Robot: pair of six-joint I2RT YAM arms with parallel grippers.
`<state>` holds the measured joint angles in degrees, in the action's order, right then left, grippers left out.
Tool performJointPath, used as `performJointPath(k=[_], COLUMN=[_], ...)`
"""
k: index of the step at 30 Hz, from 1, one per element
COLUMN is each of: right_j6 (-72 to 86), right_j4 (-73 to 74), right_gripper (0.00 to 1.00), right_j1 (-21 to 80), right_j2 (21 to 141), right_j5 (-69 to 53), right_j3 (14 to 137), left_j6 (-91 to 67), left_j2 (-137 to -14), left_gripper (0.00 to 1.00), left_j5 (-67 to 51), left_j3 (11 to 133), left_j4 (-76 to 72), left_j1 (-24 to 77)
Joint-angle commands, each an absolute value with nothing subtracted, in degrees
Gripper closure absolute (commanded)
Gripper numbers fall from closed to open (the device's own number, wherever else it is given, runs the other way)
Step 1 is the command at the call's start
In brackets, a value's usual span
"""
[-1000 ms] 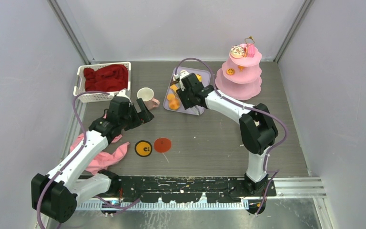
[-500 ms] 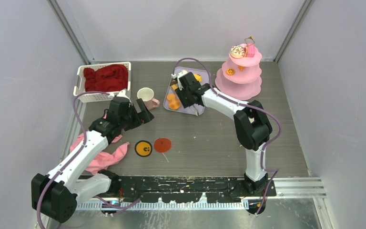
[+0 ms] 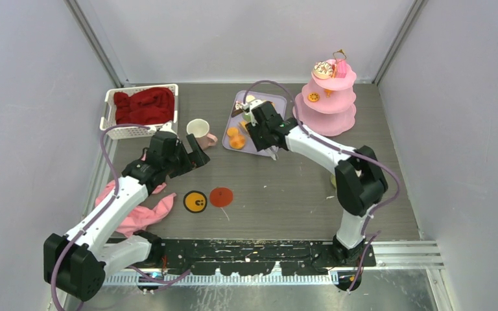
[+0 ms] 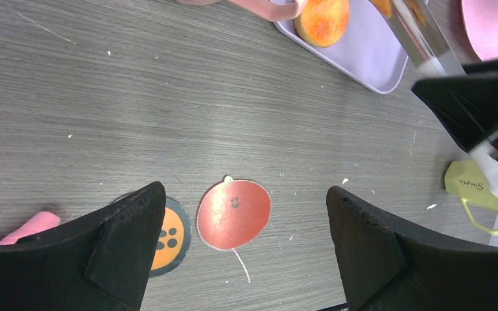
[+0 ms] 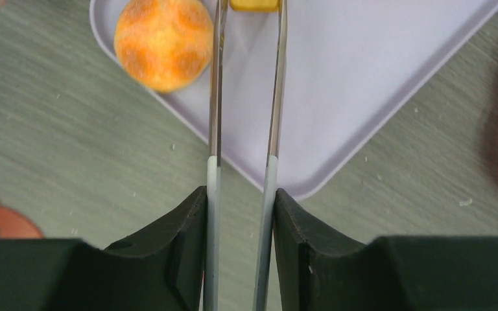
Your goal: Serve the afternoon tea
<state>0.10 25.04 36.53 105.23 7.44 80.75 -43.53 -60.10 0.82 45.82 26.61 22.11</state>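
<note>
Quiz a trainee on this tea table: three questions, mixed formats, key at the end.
1. True or false: the left gripper is open and holds nothing.
2. How many tiers has the pink stand? A two; B three; C four.
3. Fill in: the right gripper is shut on the long metal ____, whose tips reach over the lavender tray.
Key: 1 true; 2 B; 3 tweezers.

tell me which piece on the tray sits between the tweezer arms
The small yellow piece, at the top edge of the right wrist view. The round orange bun lies outside the tweezers, left of them.
</note>
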Motion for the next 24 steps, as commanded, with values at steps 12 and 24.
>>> performJointPath(k=[12,24], right_j6=[10.9,11.5], right_j4=[26.9,33.6], right_gripper=[0.81,0.80], right_j1=[34.3,13.8], right_j2=[73.3,61.3], right_j5=[12.0,10.2], right_j3=[63.6,62.9], left_j6=[-43.7,-43.5], left_j2=[-61.3,-61.6], left_gripper=[0.07,0.07], left_j5=[-1.9,-2.8], left_j3=[47.2,46.7], left_j4=[22.8,21.8], left_j1=[21.7,21.8])
